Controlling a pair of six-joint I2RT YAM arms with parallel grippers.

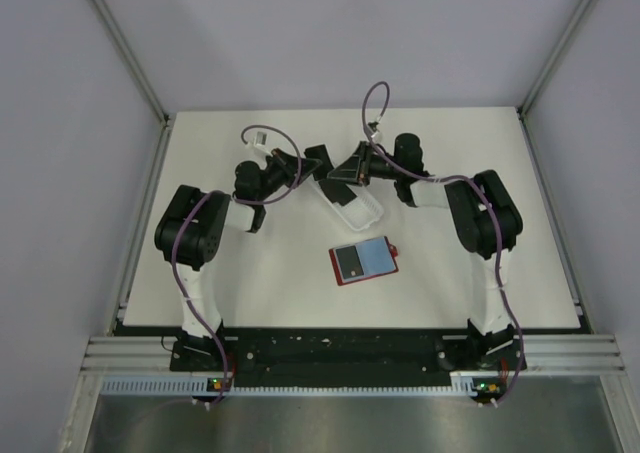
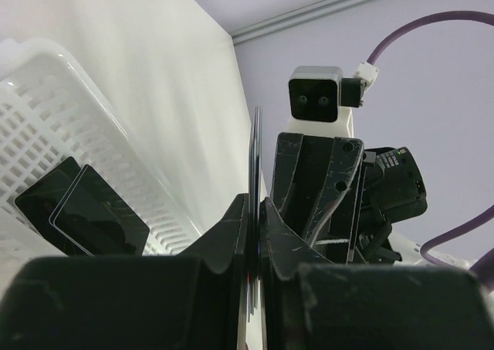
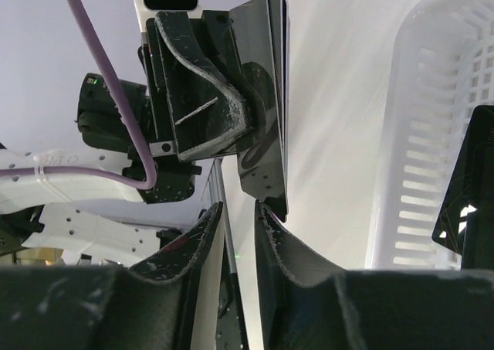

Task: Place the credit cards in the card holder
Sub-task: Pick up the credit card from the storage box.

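Note:
My left gripper [image 2: 255, 205] is shut on more than one black credit card [image 2: 255, 145] and holds them edge-on above the table. In the right wrist view these cards hang just beyond my right gripper [image 3: 239, 208], which is open with a narrow gap; the cards' lower corner is close to one fingertip. In the top view both grippers meet at the table's back middle, the left [image 1: 303, 166] and the right [image 1: 347, 170]. The red card holder [image 1: 392, 245] lies open in the middle with a black card [image 1: 350, 263] on its left half. Two more black cards [image 2: 81, 207] lie in the white tray.
The white slotted tray [image 1: 357, 213] lies just under and in front of the grippers; it also shows in the left wrist view [image 2: 46, 110] and the right wrist view [image 3: 428, 134]. Grey walls enclose the table on three sides.

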